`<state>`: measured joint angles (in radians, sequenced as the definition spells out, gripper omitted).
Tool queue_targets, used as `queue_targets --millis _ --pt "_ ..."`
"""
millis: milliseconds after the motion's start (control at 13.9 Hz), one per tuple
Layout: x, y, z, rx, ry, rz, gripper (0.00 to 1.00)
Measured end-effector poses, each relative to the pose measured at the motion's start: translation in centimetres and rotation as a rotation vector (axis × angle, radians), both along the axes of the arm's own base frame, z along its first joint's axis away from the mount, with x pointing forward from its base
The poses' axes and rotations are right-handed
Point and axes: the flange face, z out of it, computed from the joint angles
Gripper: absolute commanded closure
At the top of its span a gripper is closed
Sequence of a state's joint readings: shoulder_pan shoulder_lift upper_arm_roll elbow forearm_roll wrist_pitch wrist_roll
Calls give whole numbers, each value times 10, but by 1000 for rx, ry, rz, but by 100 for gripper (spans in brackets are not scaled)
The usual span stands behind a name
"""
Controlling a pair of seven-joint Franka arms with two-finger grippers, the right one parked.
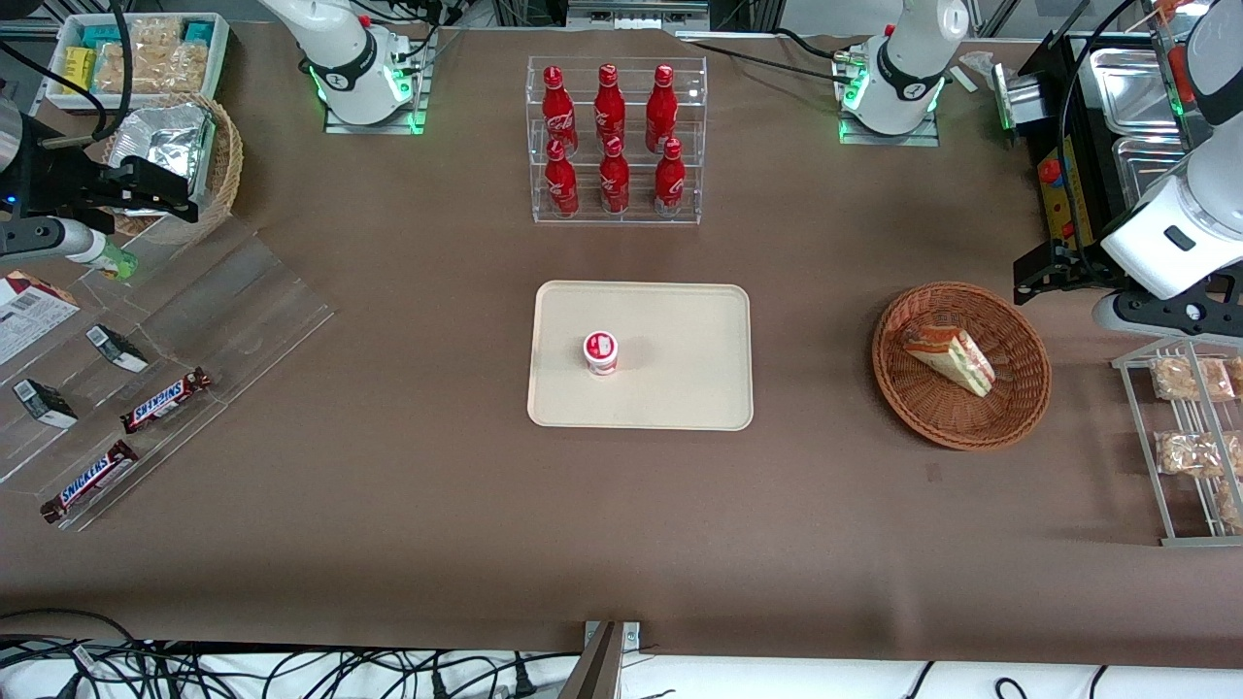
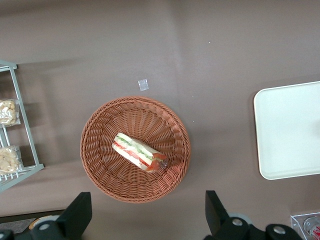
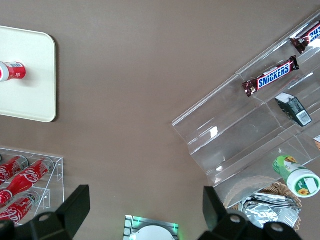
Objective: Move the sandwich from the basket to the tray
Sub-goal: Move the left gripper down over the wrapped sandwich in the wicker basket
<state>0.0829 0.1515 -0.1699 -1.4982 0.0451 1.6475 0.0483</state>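
Observation:
The sandwich (image 1: 950,357), a wrapped white-bread wedge with green, red and pink filling, lies on its side in the reddish-brown wicker basket (image 1: 932,408) toward the working arm's end of the table. The cream tray (image 1: 680,388) lies mid-table and holds a small red-and-white cup (image 1: 601,352). My gripper (image 1: 1044,272) hangs open and empty above the table, beside the basket's rim and a little farther from the front camera. In the left wrist view the sandwich (image 2: 138,152) lies in the basket (image 2: 125,185), with the gripper (image 2: 145,220) well above and apart from it, and the tray (image 2: 290,130) shows beside it.
A clear rack of red bottles (image 1: 615,141) stands farther from the camera than the tray. A wire rack with bagged tan snacks (image 1: 1190,442) stands beside the basket. Metal trays (image 1: 1131,92) sit at the working arm's end. Acrylic shelves with Snickers bars (image 1: 165,400) lie toward the parked arm's end.

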Motion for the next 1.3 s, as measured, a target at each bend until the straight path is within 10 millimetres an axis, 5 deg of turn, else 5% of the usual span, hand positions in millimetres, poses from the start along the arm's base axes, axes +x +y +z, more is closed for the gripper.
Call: queue_targets --millis 432,793,1297 --pt "3 20 -18 2 38 21 0" --pt "2 42 -97 11 76 246 0" --pt "-30 34 -200 73 9 730 0"
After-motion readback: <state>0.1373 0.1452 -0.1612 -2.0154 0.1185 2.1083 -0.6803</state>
